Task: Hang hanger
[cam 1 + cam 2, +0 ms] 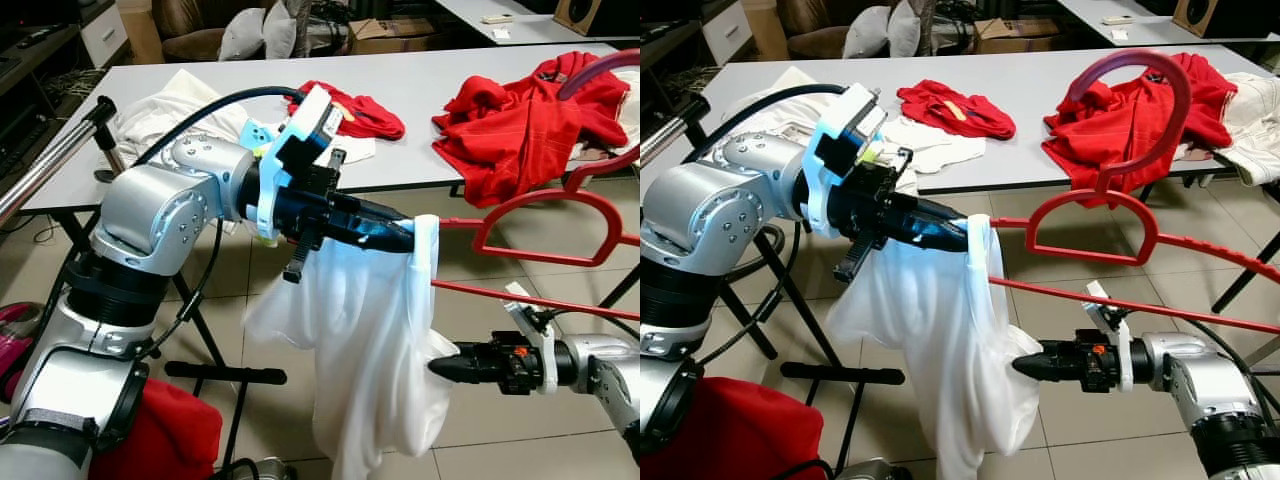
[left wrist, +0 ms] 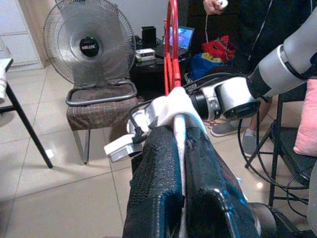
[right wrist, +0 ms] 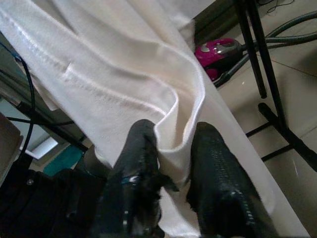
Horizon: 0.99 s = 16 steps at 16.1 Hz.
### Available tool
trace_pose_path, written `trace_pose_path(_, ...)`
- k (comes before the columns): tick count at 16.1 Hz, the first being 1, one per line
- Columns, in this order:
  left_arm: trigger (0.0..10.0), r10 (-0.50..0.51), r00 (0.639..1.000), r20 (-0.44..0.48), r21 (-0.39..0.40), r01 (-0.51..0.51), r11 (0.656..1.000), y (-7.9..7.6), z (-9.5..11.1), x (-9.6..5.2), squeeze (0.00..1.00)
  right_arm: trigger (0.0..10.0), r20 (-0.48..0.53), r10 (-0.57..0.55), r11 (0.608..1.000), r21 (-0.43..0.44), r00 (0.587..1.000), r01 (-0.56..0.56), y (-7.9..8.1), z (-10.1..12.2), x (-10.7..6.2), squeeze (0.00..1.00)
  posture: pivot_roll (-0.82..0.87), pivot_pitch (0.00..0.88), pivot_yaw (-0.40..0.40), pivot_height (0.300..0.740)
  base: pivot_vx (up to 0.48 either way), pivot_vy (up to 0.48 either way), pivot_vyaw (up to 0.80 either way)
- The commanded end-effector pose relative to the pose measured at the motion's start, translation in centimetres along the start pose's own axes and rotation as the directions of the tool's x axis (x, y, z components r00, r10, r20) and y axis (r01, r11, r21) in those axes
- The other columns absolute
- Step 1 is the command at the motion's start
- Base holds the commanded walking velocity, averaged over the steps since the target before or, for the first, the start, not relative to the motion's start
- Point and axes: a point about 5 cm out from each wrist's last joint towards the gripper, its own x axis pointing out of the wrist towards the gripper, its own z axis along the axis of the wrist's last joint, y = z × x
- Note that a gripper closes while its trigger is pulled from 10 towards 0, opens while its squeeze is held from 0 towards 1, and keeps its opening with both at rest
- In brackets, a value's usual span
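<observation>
Right gripper (image 1: 1018,368): low on the right, fingers closed down to a narrow gap with a fold of the white garment (image 1: 940,340) pinched between them; the right wrist view shows the cloth running between the two black fingers (image 3: 218,173). One white garment hangs in front of the robot, draped from the left gripper down toward the floor.

Left gripper (image 1: 412,240): raised at mid-height, fingers nearly together, clamped on the top edge of the white garment where it wraps one arm of the hanger (image 1: 1095,215). The left wrist view shows white cloth and the red bar squeezed between the two fingers (image 2: 153,188).

Count: one red hanger, held in the air between the robot and the table (image 1: 420,130). Long axis runs roughly left to right, near-horizontal, sloping down toward the right; hook up, curving over at the far side.

On the table: two heaps of red clothes, a small one (image 1: 955,108) centre, a large one (image 1: 1130,110) right; pale cloth (image 1: 175,110) at the left end.

Other items: one red cloth (image 1: 160,440) low on the left; one floor fan (image 2: 88,45), hub badge reading MILUX; one chair (image 2: 101,106) below it; one magenta vacuum cleaner (image 3: 223,54) on the tile floor (image 1: 500,410). A person (image 2: 257,29) stands far behind the right arm.
</observation>
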Motion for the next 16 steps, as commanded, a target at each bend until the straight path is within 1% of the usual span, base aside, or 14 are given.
trace_pose_path(1,0.0,0.016,1.0,-0.002,0.053,-0.016,0.998,0.1,1.1,-0.4,0.0,0.0,0.015,-0.021,1.0,-0.018,1.0,0.022,0.0,0.3,-0.2,0.0,-0.07,0.0,0.056,0.74,0.0,0.0,0.0)
trace_pose_path(4,0.0,0.024,1.0,0.001,0.054,-0.024,0.998,0.2,1.1,-0.5,0.0,0.0,0.023,-0.072,0.997,-0.013,0.997,0.072,-0.4,0.4,-0.3,0.0,-0.07,0.0,0.057,0.74,0.0,0.0,0.0)
trace_pose_path(6,0.0,0.05,0.999,0.01,0.05,-0.05,0.997,0.3,1.1,-0.8,0.0,0.0,0.055,-0.094,0.995,-0.012,0.994,0.094,-0.5,0.6,-0.4,0.0,-0.07,0.0,0.057,0.74,0.0,0.0,0.0)
trace_pose_path(8,0.0,0.101,0.995,-0.002,0.045,-0.101,0.994,0.4,0.5,-1.3,0.0,0.0,0.107,-0.119,0.992,-0.032,0.987,0.123,-0.4,1.1,-0.8,0.0,-0.08,0.0,0.058,0.74,0.0,0.0,0.0)
trace_pose_path(10,0.0,0.201,0.978,-0.062,0.038,-0.199,0.979,0.8,-1.3,-2.4,0.0,0.0,0.206,-0.147,0.985,-0.06,0.968,0.162,0.5,2.0,-2.0,0.0,-0.08,0.0,0.054,0.74,0.0,0.0,0.0)
trace_pose_path(12,0.0,0.286,0.953,-0.096,0.018,-0.286,0.958,0.7,-3.0,-3.6,0.0,0.0,0.266,-0.177,0.976,-0.076,0.947,0.204,1.9,2.1,-3.4,0.0,-0.1,0.0,0.062,0.74,0.0,0.0,0.0)
trace_pose_path(13,0.0,0.309,0.946,-0.098,0.023,-0.309,0.951,0.8,-3.3,-3.8,0.0,0.0,0.276,-0.185,0.974,-0.076,0.943,0.213,2.2,2.0,-3.8,0.0,-0.1,0.0,0.063,0.74,0.0,0.0,0.0)
trace_pose_path(14,0.0,0.375,0.924,-0.075,0.04,-0.373,0.927,1.2,-3.5,-4.2,0.0,0.0,0.306,-0.21,0.968,-0.067,0.929,0.241,2.8,1.9,-4.4,0.0,-0.1,0.0,0.063,0.74,0.0,0.0,0.0)
trace_pose_path(15,0.0,0.396,0.916,-0.066,0.035,-0.394,0.918,1.4,-3.6,-4.4,0.0,0.0,0.317,-0.219,0.966,-0.064,0.923,0.251,2.9,1.9,-4.6,0.0,-0.11,0.0,0.065,0.74,0.0,0.0,0.0)
trace_pose_path(16,0.0,0.412,0.91,-0.054,0.027,-0.411,0.911,1.4,-3.7,-4.6,0.0,0.0,0.339,-0.244,0.958,-0.06,0.909,0.28,3.1,1.9,-5.0,0.0,-0.11,0.0,0.065,0.74,0.0,0.0,0.0)
